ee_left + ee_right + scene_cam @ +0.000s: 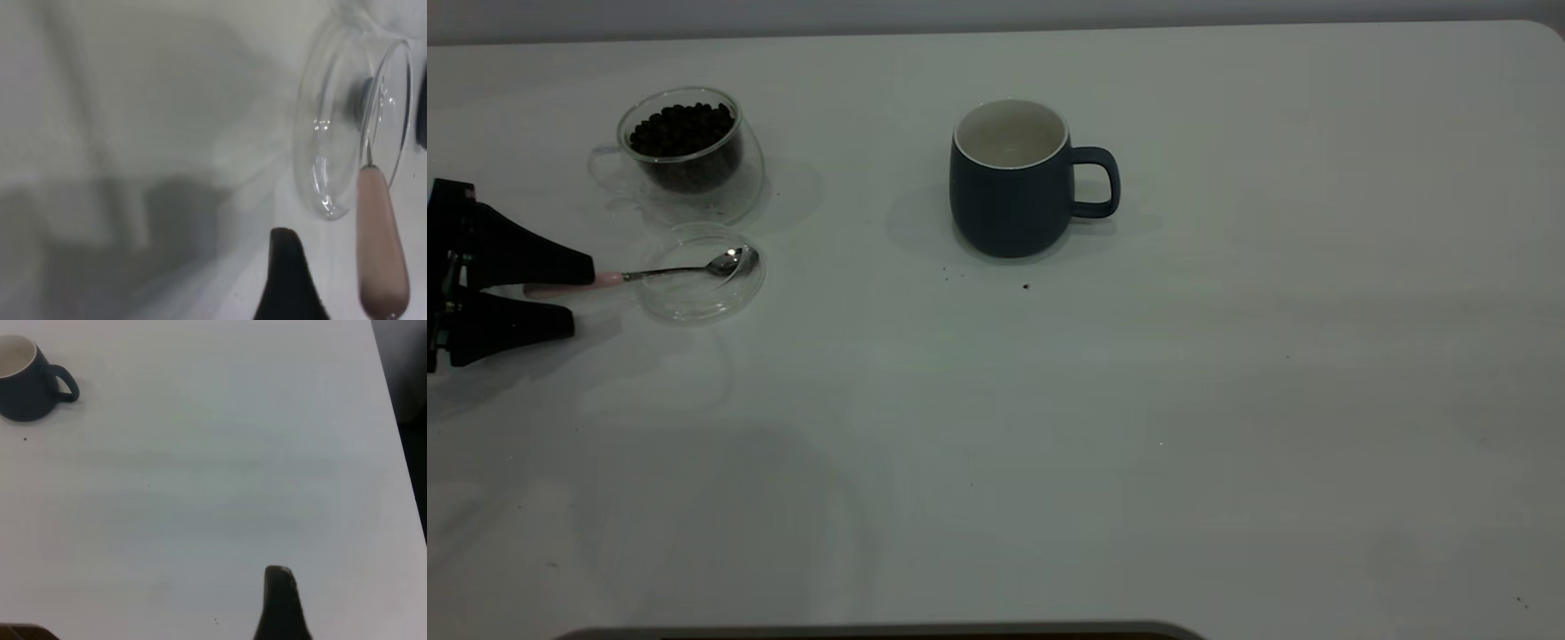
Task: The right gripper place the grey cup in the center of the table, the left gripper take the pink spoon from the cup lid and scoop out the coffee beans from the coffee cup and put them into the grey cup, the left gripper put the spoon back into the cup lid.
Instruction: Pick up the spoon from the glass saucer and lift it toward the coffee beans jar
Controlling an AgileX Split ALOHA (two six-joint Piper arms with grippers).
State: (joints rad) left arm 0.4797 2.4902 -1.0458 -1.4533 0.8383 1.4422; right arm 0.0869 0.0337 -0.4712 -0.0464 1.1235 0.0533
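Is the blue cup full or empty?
Empty. The exterior view looks down into the grey cup, and only its pale inside shows, with no beans. The coffee beans are all in the glass coffee cup.

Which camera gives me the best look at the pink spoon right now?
The exterior view: the whole pink spoon shows, bowl in the cup lid, handle between the open left gripper fingers. The left wrist view shows mostly its pink handle; the right wrist view misses it.

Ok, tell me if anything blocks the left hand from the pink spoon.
Nothing visible does. The open left hand already has its fingers on either side of the pink spoon handle, which sticks out of the cup lid.
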